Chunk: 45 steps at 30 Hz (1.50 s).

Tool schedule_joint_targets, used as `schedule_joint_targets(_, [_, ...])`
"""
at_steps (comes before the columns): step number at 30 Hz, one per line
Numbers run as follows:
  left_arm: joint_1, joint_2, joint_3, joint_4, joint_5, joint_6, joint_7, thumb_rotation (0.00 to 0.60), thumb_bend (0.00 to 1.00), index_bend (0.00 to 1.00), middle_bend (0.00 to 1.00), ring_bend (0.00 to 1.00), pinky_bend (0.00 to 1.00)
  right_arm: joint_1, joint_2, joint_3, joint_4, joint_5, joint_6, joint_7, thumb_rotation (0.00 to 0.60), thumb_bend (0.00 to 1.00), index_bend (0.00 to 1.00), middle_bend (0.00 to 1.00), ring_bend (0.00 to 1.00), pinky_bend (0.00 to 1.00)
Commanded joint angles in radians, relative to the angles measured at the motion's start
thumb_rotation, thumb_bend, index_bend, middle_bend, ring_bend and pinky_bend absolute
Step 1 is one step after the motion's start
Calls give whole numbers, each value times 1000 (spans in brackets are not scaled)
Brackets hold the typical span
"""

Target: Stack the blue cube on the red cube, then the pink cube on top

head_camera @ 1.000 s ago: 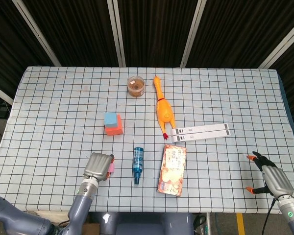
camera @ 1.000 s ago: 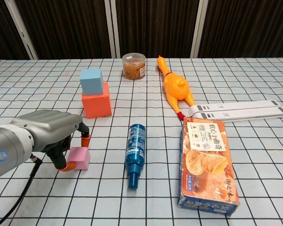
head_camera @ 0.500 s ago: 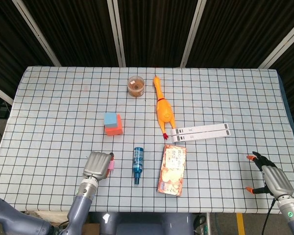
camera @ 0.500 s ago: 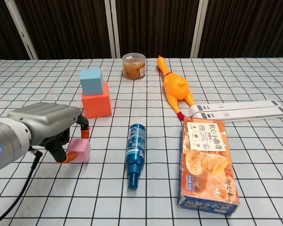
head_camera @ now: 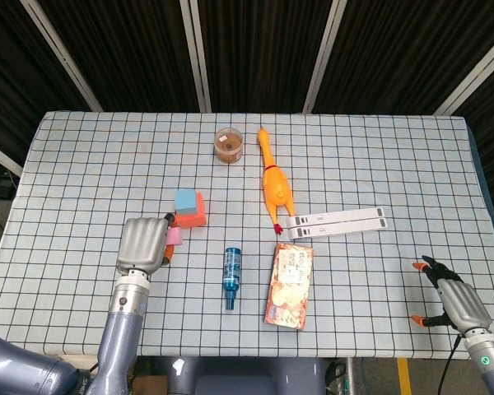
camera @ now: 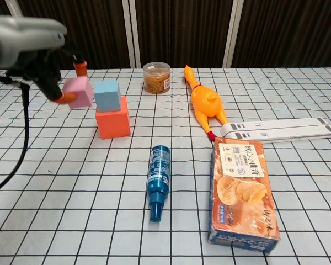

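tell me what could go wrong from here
The left hand holds the pink cube tilted, beside the blue cube rather than above it. Moving sideways at this height could knock the blue cube off the red cube. The pinch looks shallow, so the pink cube might slip or land crooked.

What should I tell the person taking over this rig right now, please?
Left hand holds the pink cube in the air, just left of the stack and about level with its top.
Right hand is open, holds nothing, and sits near the table's right front corner.
Done: the blue cube sits on the red cube.
Left: carry the pink cube over the blue one, set it down squarely, release.
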Motion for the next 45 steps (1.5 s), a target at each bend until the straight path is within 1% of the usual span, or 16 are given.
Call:
schedule_joint_targets(1, [-94,24,-195,-65,-132,99,85,600,444,434,994,849,872,1,0,-2,-3,-3,-2,-1,600,41,163,37,70,127])
schedule_joint_targets(5, [-120,42,-297,-36,-212,77,64,600,445,439,996,849,871,-2,4,-1,-6,-4,5,4,600,41,163,37,70,127])
schedule_joint_targets(7, [-122,56,-326,-14,-248,63,56,600,444,438,996,849,871,-4,5,0,-3,-2,8,8,600,41,164,37,70,127])
schedule_joint_targets(10, [-125,88,-351,36,-295,35,51,600,444,437,996,849,871,-4,5,0,2,-1,5,18,600,41,167,38,70,127])
schedule_joint_targets(13, [-127,111,-350,90,-302,6,30,600,444,437,996,849,866,-1,4,-1,5,-5,2,20,600,41,167,37,70,127])
schedule_joint_targets(16, [-124,128,-339,131,-302,-52,-9,600,445,437,996,849,862,-1,3,-1,6,-5,1,22,600,41,167,37,70,127])
schedule_joint_targets(18, [-119,142,-322,146,-310,-104,-28,600,445,438,995,849,861,-1,3,0,7,-1,0,20,600,41,168,37,70,127])
schedule_joint_targets(20, [-120,158,-284,169,-304,-146,-26,600,444,437,995,848,860,-1,3,1,7,2,-1,19,600,41,167,37,70,127])
schedule_joint_targets(23, [-128,168,-213,224,-257,-197,-27,600,444,438,995,847,855,1,1,0,8,5,-8,14,600,41,167,38,70,127])
schedule_joint_targets(25, [-128,171,-188,252,-258,-252,-45,600,444,438,994,847,853,3,-1,-1,9,7,-13,12,600,41,168,37,70,127])
schedule_joint_targets(29, [-135,189,-164,296,-287,-341,-71,600,444,438,993,846,851,4,-4,1,12,15,-17,7,600,41,167,37,70,127])
schedule_joint_targets(32, [-151,205,-143,320,-307,-379,-63,600,445,435,992,846,848,6,-6,2,15,23,-25,6,600,41,167,37,70,127])
schedule_joint_targets(40, [-172,228,-119,358,-355,-439,-94,600,445,432,990,845,845,12,-11,2,17,30,-39,-1,600,41,168,37,70,127])
schedule_joint_targets(45, [-178,238,-87,368,-357,-451,-119,600,445,428,990,845,845,9,-9,3,16,33,-33,-4,600,41,167,37,70,127])
